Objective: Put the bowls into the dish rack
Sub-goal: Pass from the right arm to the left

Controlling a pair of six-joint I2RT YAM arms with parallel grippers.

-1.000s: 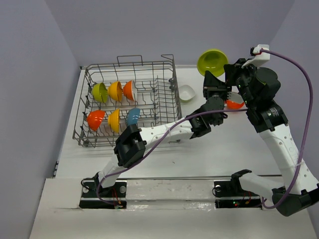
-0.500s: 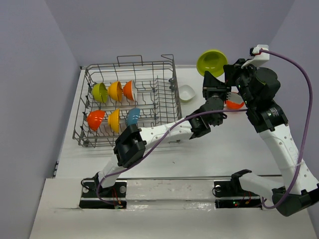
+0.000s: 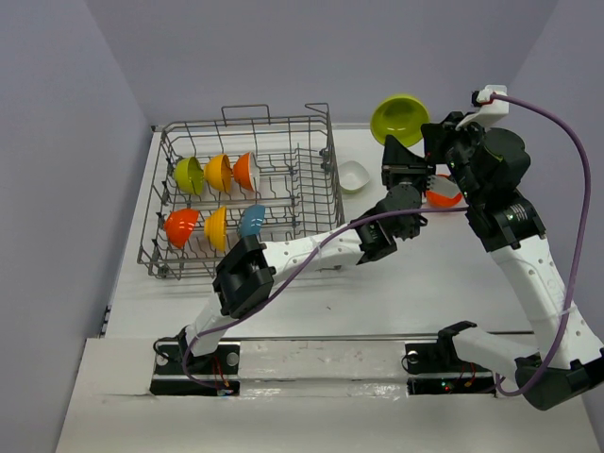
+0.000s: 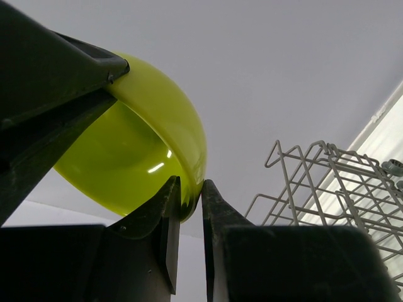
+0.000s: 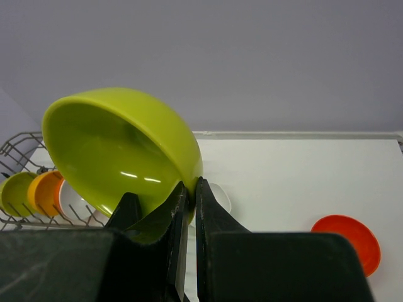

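A lime green bowl (image 3: 400,116) hangs in the air right of the dish rack (image 3: 160,193), tilted on edge. My right gripper (image 3: 427,125) is shut on its rim (image 5: 191,185). My left gripper (image 3: 407,191) comes from below and is shut on the same bowl's rim (image 4: 189,192). Inside the rack stand a lime (image 3: 189,175), two orange-yellow (image 3: 219,173), two red-orange (image 3: 181,227) and a teal bowl (image 3: 252,221). On the table lie a white bowl (image 3: 353,176) and a red-orange bowl (image 3: 444,195), partly hidden behind my right arm.
The rack's right half shows bare tines (image 3: 307,193), and its wire corner (image 4: 327,182) appears in the left wrist view. The purple back wall stands just behind the lifted bowl. The left arm stretches across the table in front of the rack.
The lime green bowl and both grippers have barely moved. More of the red-orange bowl on the table shows.
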